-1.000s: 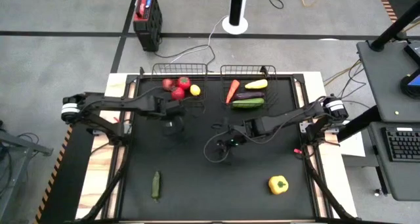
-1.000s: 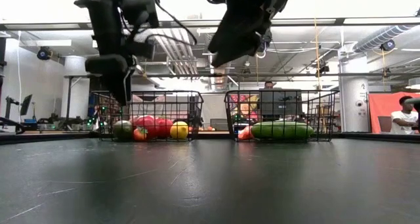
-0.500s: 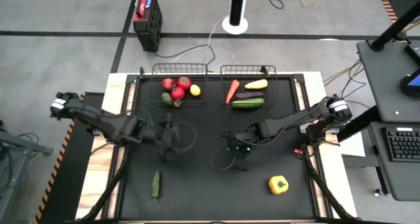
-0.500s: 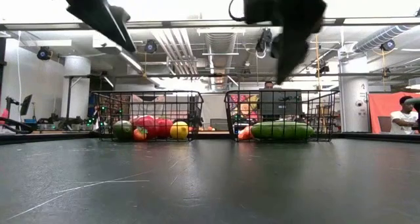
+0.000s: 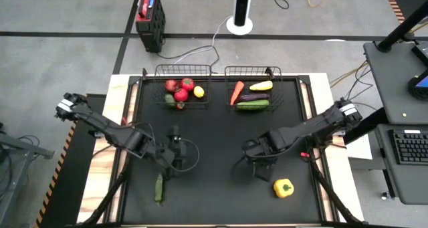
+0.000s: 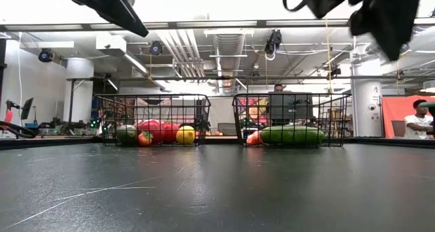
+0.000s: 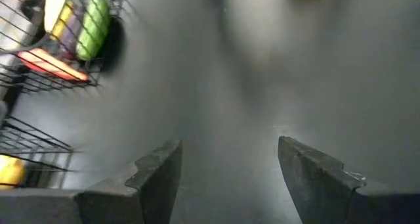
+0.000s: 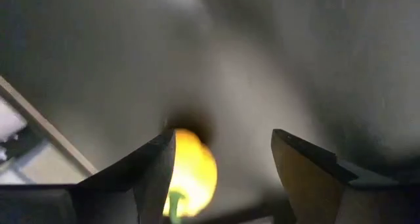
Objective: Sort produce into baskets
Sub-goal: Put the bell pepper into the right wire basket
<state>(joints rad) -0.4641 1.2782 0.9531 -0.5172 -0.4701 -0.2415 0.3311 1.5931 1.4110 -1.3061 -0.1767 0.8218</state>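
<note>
Two black wire baskets stand at the table's far edge. The left basket (image 5: 184,87) holds red fruits, a lemon and an avocado; the right basket (image 5: 253,89) holds a carrot, a yellow squash, an eggplant and a cucumber. A green cucumber (image 5: 159,188) lies on the mat near the front left. A yellow pepper (image 5: 283,187) lies near the front right and shows in the right wrist view (image 8: 190,171). My left gripper (image 5: 175,162) is open and empty, above the mat, just far-right of the cucumber. My right gripper (image 5: 259,162) is open and empty, just far-left of the pepper.
A red-and-black box (image 5: 150,14) stands on the floor beyond the table. The black mat (image 5: 214,208) lies bare between the two loose pieces. Cables loop from both wrists over the mat's middle. People sit in the room behind the baskets.
My left gripper has come from near the baskets, my right gripper from the mat's middle, toward the table's near edge. My left gripper has gone toward the loose cucumber, my right gripper toward the yellow pepper. In the low view both arms have left the middle of the picture. The produce has not moved.
</note>
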